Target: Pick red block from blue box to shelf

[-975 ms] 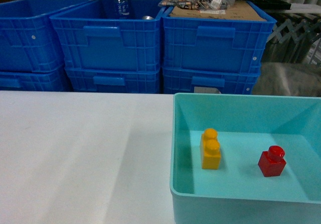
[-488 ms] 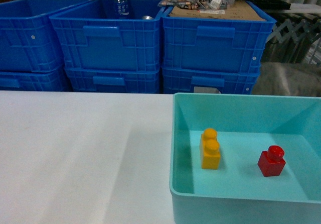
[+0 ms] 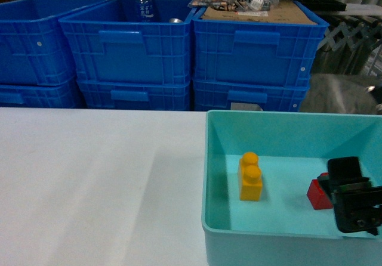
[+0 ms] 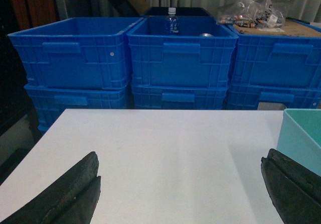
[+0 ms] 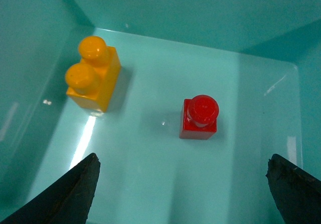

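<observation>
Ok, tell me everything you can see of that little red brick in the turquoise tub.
The small glossy red plastic brick is cube-shaped with one round stud on top. It stands upright on the floor of the pale turquoise plastic tub, apart from the orange-yellow two-stud brick. The open right pincer hovers above without touching it, and partly hides it in the head view.

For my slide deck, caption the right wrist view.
Open right gripper poised above the red block, orange brick alongside, inside the turquoise tub.
</observation>
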Controlling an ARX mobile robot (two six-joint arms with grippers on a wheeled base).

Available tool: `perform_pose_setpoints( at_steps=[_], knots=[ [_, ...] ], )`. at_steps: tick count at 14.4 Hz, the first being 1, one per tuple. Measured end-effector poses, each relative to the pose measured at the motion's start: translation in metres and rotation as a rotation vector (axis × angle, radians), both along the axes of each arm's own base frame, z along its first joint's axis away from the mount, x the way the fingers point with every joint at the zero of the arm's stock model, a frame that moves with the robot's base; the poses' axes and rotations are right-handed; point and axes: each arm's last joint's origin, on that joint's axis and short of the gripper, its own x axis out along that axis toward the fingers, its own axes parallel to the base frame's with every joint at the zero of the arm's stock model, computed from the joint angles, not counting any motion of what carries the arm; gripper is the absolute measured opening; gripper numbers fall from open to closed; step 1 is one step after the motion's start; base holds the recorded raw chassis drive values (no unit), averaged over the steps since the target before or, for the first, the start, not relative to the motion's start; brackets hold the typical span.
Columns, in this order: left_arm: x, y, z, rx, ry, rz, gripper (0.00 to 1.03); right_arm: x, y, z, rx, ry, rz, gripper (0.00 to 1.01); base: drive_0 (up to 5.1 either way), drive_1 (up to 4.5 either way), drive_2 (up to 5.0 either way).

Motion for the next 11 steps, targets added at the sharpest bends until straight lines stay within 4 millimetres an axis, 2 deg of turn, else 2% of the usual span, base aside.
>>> perform_pose_setpoints(
  at_steps=[2,4,10,11],
  knots=[
    [0.0,0.0,0.0,0.0,0.0,0.0,0.98,0.026,0.012,-0.025,-0.06,0.037,-0.064,0.98,0.0,0.0,0.0],
    [0.0,0.0,0.0,0.0,0.0,0.0,0.98,0.039,0.013,-0.04,-0.106,0.047,-0.113,0.98,0.0,0.0,0.0],
    [0.0,0.0,0.0,0.0,0.0,0.0,0.98,0.068,0.016,-0.063,-0.067,0.126,-0.146,0.98,0.0,0.0,0.0],
    [0.0,0.0,0.0,0.0,0.0,0.0,0.98,0.072,0.016,-0.066,-0.06,0.135,-0.152,0.91,0.0,0.0,0.0]
  ],
)
